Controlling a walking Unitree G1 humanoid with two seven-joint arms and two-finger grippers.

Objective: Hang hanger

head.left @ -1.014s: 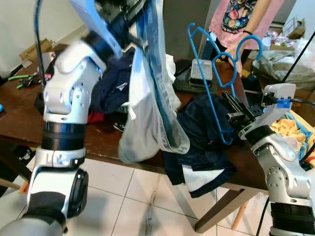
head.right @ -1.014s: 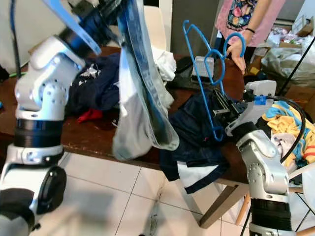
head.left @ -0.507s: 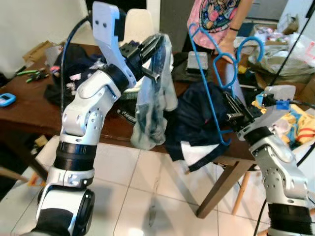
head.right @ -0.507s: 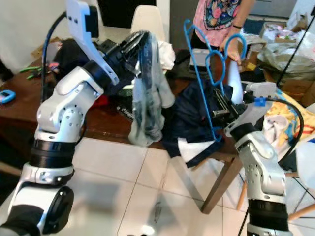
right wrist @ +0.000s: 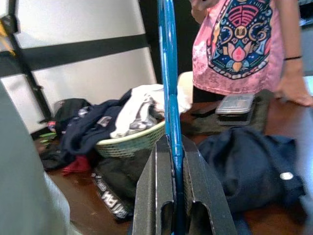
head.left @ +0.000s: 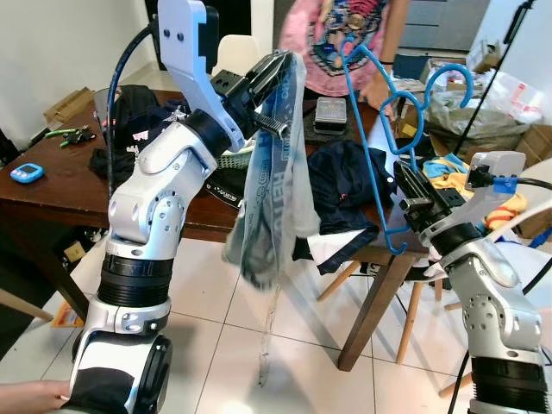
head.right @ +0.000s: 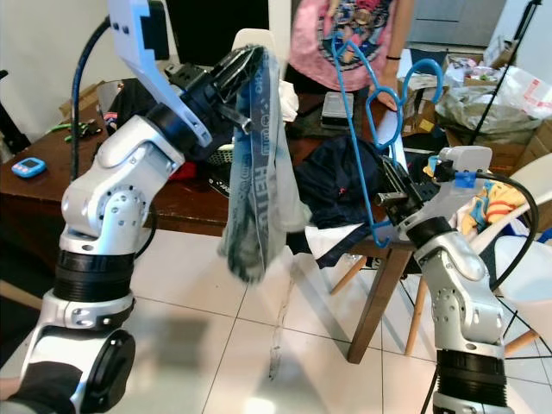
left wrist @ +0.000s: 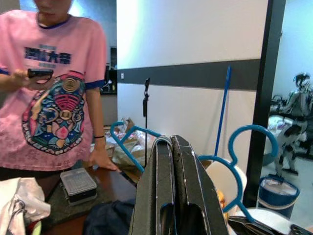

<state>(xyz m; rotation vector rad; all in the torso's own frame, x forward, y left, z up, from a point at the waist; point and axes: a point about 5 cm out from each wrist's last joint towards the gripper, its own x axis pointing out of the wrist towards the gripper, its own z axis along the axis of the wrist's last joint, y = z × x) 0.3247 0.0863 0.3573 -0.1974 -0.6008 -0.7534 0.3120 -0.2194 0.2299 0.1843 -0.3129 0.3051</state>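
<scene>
My left gripper (head.left: 274,73) is raised over the table's front edge and shut on a grey-blue garment (head.left: 272,198) with a lettered waistband, which hangs down past the tabletop. In the left wrist view the fingers (left wrist: 171,166) are pressed together. To the right, my right gripper (head.left: 412,194) is shut on a shoulder arm of a blue plastic hanger (head.left: 371,138), which stands on end with its hook (head.left: 414,95) to the right. The right wrist view shows the hanger's arm (right wrist: 168,73) running up from between the fingers. Garment and hanger are apart.
A dark wooden table (head.left: 52,185) carries a heap of dark clothes (head.left: 345,172), a basket of laundry (right wrist: 132,142) and a small blue device (head.left: 28,172). A person in a pink shirt (head.left: 345,34) stands behind it. A white chair (head.right: 526,198) is at the right.
The camera has pulled back and risen, so more floor and table leg show. The left arm has swung the garment slightly right and it hangs longer. The hanger stays on end in the right gripper.
</scene>
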